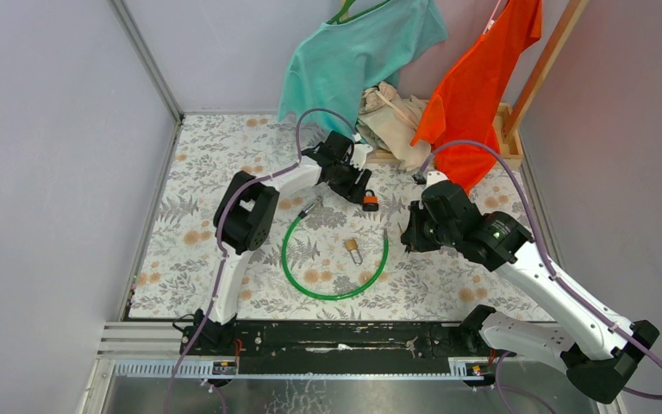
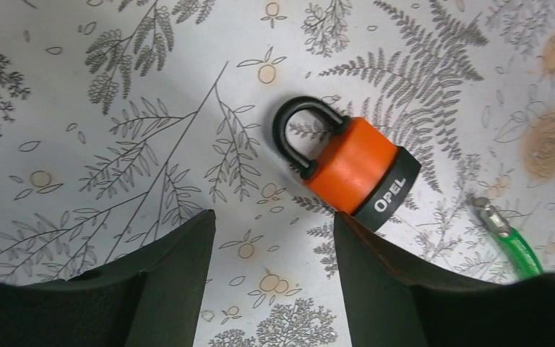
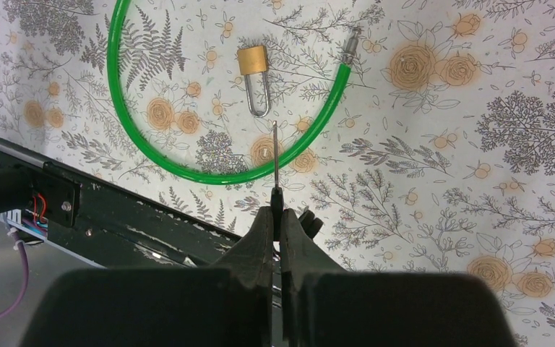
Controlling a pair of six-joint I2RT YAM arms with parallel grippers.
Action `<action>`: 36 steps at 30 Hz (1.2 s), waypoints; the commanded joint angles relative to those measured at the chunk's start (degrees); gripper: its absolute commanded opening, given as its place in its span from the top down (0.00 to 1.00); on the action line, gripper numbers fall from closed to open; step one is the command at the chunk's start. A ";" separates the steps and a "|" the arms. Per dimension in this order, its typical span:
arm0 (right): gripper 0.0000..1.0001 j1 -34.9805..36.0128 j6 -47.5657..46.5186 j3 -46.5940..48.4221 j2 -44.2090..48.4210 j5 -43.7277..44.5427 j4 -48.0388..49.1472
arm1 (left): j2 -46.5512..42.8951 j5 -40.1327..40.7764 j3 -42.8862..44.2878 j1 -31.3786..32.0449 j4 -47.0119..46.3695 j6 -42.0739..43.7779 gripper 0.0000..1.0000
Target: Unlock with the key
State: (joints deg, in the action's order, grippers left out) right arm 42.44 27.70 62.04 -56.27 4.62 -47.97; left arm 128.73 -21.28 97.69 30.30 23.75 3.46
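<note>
While the right pincer [image 3: 277,214] sits clamped tight on the black head of the key [image 3: 274,152], the silver blade pokes straight out ahead of it, in line with its fingers. That's the tool, gripped and ready.

Over to the left pincer [image 2: 273,217]: spread wide, holding nothing. The orange padlock [image 2: 350,166] lies flat on the surface [image 2: 79,108], just ahead of it and a touch to its right. The padlock's long axis runs on a slant. Its black shackle points away from the pincer, and the black base is right up against the tip of the right-hand finger. Touching or just shy, I can't tell.

So the left arm is much the nearer to that lock. From the key hand, the orange padlock lies off to one side and out of the wrist camera's sight. Dead ahead of the blade, a little to its left, lies a brass padlock [image 3: 252,60], inside the loop of a green cable [image 3: 224,178].

The count:
- Two padlocks, one orange and one brass.
- One cable.
- One key plainly seen. Whether a twin hangs beside it, I can't say.

My read: the orange lock has to be gripped and turned until its base faces the blade.
</note>
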 commanded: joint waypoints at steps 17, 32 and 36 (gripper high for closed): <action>1.00 0.28 1.10 -1.26 1.19 -0.75 2.60 | 4.54 1.49 10.56 0.73 -5.52 -6.31 0.26; 1.00 0.27 1.38 0.24 1.82 0.39 0.72 | 3.63 6.48 2.12 0.89 -11.60 -1.84 0.37; 1.00 0.20 1.38 0.85 2.16 0.39 0.18 | 3.25 9.13 0.11 1.19 -12.79 -0.36 0.37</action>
State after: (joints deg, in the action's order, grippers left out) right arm 42.44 28.99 60.05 -54.74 3.66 -47.77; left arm 132.46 -15.99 100.05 31.05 14.28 0.64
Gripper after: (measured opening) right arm 0.023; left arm 0.631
